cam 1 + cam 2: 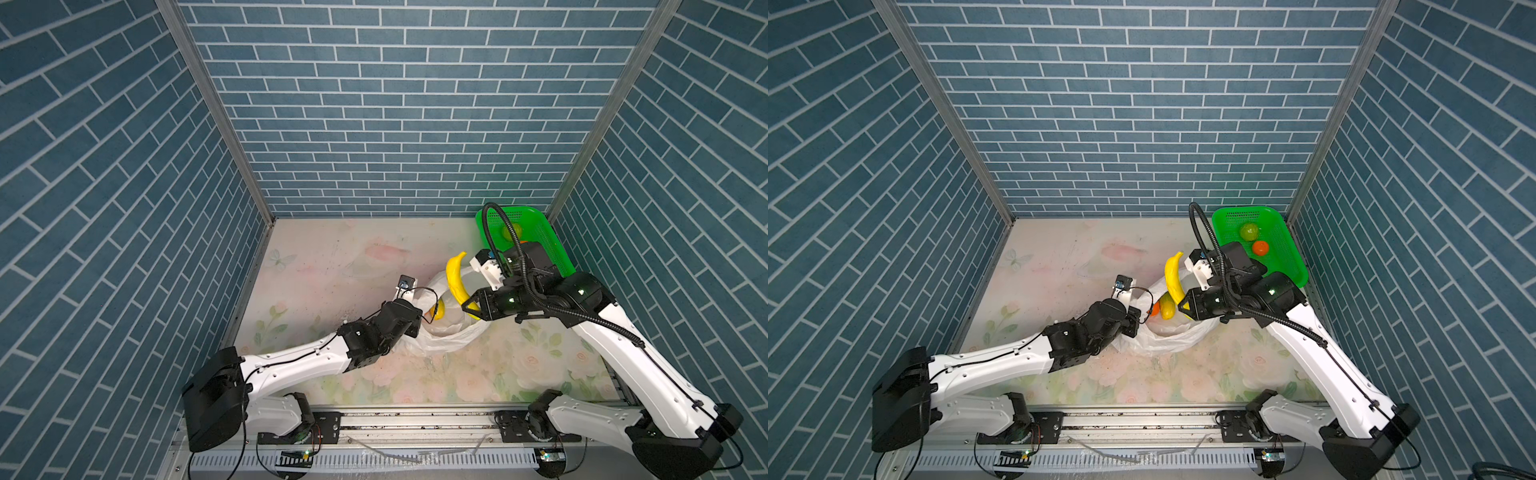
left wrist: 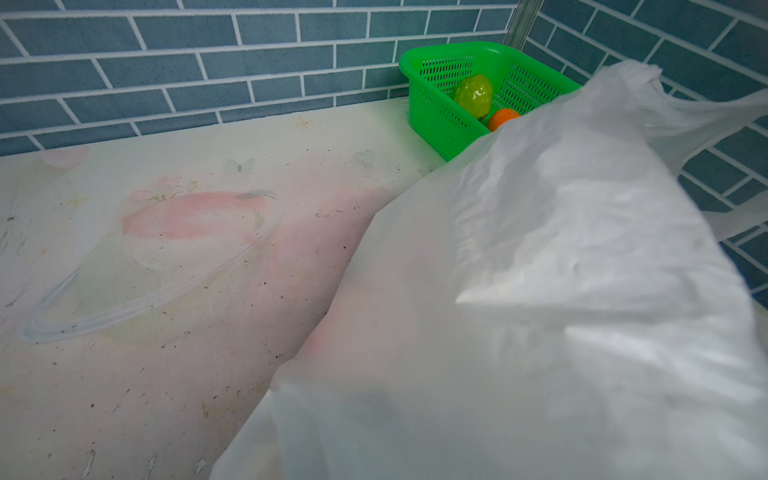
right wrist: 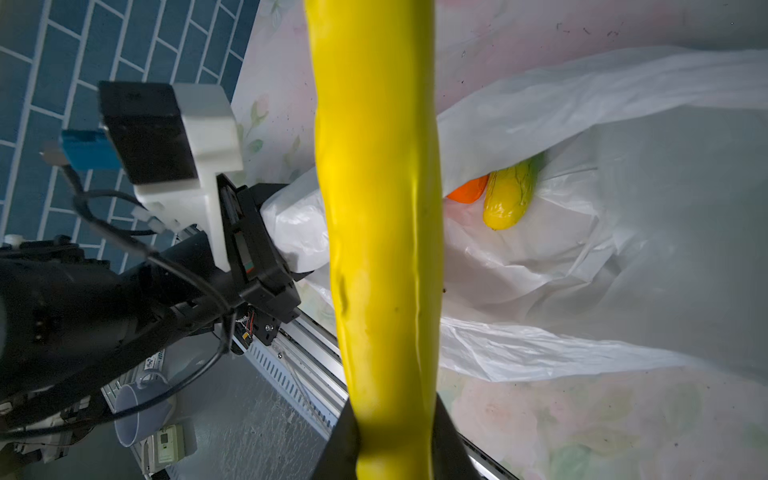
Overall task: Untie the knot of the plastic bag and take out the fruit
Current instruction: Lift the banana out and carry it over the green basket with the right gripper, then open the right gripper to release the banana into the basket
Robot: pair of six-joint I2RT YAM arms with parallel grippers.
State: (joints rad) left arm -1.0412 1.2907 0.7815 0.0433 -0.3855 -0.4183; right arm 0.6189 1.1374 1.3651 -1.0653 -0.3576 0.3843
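Right gripper [image 1: 468, 306] is clamping the banana [image 1: 455, 277] low down, tip pointing to 12 o'clock over the plastic bag [image 1: 451, 337]. Left gripper [image 1: 1136, 322], closed tight, is pinching its 9 o'clock edge.

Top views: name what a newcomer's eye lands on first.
A bright yellow banana sticks up mid-table, clamped at its lower end by the right gripper over the open white plastic bag. The green basket in the far right corner holds a green fruit and an orange.
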